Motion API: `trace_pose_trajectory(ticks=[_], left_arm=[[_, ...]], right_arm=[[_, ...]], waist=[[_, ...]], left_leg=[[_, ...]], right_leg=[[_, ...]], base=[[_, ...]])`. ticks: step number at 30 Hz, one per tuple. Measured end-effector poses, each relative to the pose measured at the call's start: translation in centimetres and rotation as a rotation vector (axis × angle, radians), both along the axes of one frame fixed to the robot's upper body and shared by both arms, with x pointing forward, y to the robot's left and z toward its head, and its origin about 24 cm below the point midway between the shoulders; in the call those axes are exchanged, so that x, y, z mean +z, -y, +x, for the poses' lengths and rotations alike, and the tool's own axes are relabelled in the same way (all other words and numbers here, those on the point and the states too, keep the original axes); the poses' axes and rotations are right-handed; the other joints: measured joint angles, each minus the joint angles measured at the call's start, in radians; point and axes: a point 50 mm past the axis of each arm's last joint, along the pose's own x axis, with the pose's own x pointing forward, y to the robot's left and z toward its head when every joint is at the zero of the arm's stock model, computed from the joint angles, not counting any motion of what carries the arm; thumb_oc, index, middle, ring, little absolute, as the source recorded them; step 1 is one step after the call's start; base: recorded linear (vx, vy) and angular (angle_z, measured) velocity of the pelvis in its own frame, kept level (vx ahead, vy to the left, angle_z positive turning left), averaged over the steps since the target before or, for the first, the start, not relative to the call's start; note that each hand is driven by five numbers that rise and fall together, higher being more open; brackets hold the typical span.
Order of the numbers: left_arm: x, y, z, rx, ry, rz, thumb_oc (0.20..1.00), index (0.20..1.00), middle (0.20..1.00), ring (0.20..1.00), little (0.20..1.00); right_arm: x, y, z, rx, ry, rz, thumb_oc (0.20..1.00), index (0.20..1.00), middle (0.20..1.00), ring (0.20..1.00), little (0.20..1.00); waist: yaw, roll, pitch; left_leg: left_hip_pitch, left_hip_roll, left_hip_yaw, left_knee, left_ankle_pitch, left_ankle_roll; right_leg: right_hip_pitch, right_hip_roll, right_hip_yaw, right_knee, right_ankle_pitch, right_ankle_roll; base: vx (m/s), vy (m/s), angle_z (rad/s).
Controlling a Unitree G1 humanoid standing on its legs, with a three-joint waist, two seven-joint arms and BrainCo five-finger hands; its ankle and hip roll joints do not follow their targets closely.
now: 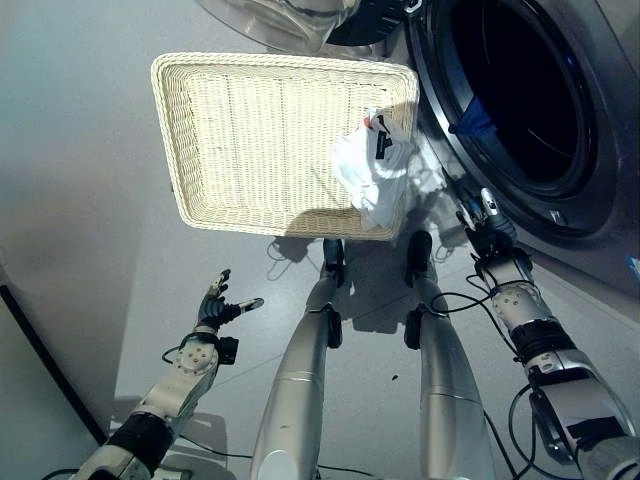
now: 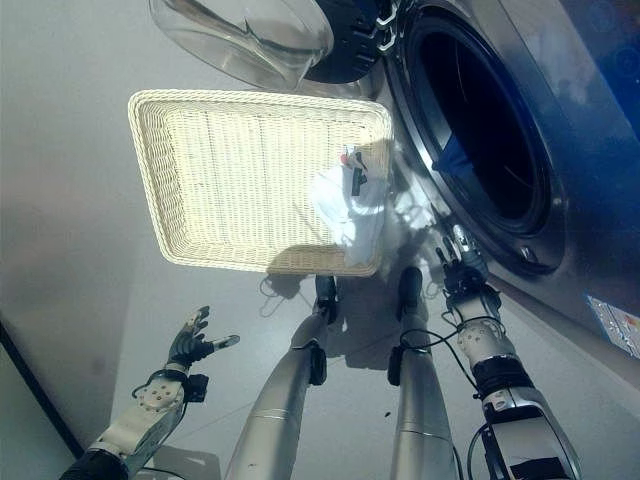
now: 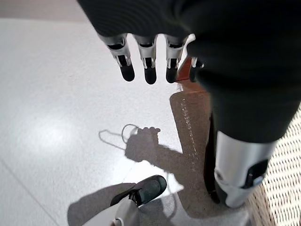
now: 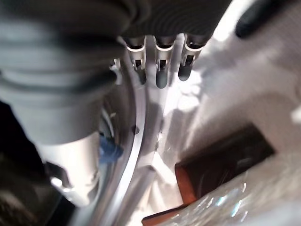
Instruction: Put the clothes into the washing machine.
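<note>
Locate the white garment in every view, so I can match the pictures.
Left eye view: white garment lies in the wicker basket's corner nearest the washing machine's open drum.
Right eye view: same corner, right of centre.
Left wrist view: not seen; a strip of basket weave at the edge.
Right wrist view: cannot tell.
Shared landmark: the wicker basket.

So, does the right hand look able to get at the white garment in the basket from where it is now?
Probably yes. The right hand hangs open by the washer's door rim, beside the basket corner where the white garment lies. Nothing stands between them, and the garment drapes over the near edge.
</note>
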Motion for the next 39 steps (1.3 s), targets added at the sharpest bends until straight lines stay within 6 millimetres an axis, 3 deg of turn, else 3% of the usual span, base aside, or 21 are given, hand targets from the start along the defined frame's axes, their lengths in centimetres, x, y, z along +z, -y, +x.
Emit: trace_pose_trajectory(ticks=[7,11,13,19,20,23,26,32,39], left_arm=[[-3.2,1.4,-1.0,0.060,-0.090,-0.105,1.000,1.000,1.000,1.000,1.000],[-4.7,1.9,-1.9,0.090,-0.131,-0.150,1.000,1.000,1.000,1.000,1.000],[-5.8,2.3,-2.5,0.104,-0.157,-0.175,1.000,1.000,1.000,1.000,1.000],[-6.8,2.8,-3.1,0.098,-0.179,-0.220,1.000,1.000,1.000,1.000,1.000],[-7.1,2.6,-3.2,0.098,-0.198,-0.215,1.000,1.000,1.000,1.000,1.000],[-7.2,2.5,-3.1,0.082,-0.203,-0.218,1.000,1.000,1.000,1.000,1.000],[-7.2,2.7,-2.8,0.041,-0.216,-0.204,1.000,1.000,1.000,1.000,1.000],[-6.5,3.4,-1.5,-0.007,-0.196,-0.215,1.000,1.000,1.000,1.000,1.000],[-6.5,3.7,-1.5,-0.059,-0.212,-0.179,1.000,1.000,1.000,1.000,1.000]], right_arm=[[0.0,-2.4,-2.1,-0.061,0.047,-0.406,1.000,1.000,1.000,1.000,1.000],[2.0,-5.1,-3.6,-0.165,0.228,-0.721,1.000,1.000,1.000,1.000,1.000],[4.1,-6.9,-4.4,-0.245,0.395,-0.934,1.000,1.000,1.000,1.000,1.000],[7.0,-9.4,-4.5,-0.278,0.671,-1.367,1.000,1.000,1.000,1.000,1.000],[7.8,-10.7,-4.2,-0.251,0.754,-1.484,1.000,1.000,1.000,1.000,1.000],[8.7,-12.5,-4.1,-0.205,0.863,-1.595,1.000,1.000,1.000,1.000,1.000],[8.3,-14.2,-3.3,-0.139,0.877,-1.663,1.000,1.000,1.000,1.000,1.000],[6.0,-14.5,-1.4,-0.087,0.735,-1.790,1.000,1.000,1.000,1.000,1.000],[6.4,-13.0,1.6,-0.163,0.528,-1.995,1.000,1.000,1.000,1.000,1.000]], waist=[[-0.016,0.000,0.000],[-0.059,-0.001,0.000],[-0.082,-0.001,0.001],[-0.084,-0.001,0.001],[-0.084,-0.001,0.001],[-0.080,-0.001,0.001],[-0.076,-0.001,0.001],[-0.033,-0.001,0.001],[0.002,-0.001,0.000]], left_leg=[[0.012,-0.004,0.000,-0.017,0.003,0.002],[0.029,-0.012,0.006,-0.045,0.018,0.007],[0.048,-0.013,0.011,-0.058,0.021,0.009],[0.070,-0.010,0.009,-0.079,0.029,0.004],[0.075,-0.011,0.009,-0.088,0.033,0.004],[0.077,-0.009,0.005,-0.089,0.034,0.002],[0.077,-0.010,-0.019,-0.090,0.042,-0.001],[0.076,-0.010,-0.051,-0.108,0.055,-0.009],[0.063,-0.008,-0.096,-0.120,0.074,-0.020]], right_leg=[[0.008,-0.004,-0.003,0.000,-0.006,0.001],[0.012,-0.010,0.001,-0.001,-0.009,0.008],[0.025,-0.011,0.008,-0.007,-0.009,0.012],[0.043,-0.005,0.008,-0.018,-0.008,0.013],[0.043,-0.005,0.007,-0.018,-0.008,0.013],[0.047,-0.004,0.004,-0.018,-0.006,0.010],[0.059,-0.004,-0.004,-0.018,-0.011,0.010],[0.066,-0.005,-0.022,-0.018,-0.022,0.017],[0.064,-0.003,-0.061,-0.014,-0.029,0.008]], base=[[-0.04,0.115,0.02],[-0.03,0.147,0.01],[-0.02,0.112,-0.04],[-0.03,0.049,-0.01],[-0.05,0.017,0.00],[-0.03,-0.015,0.04],[-0.02,-0.043,0.16],[0.00,-0.065,0.12],[0.01,-0.079,0.11]])
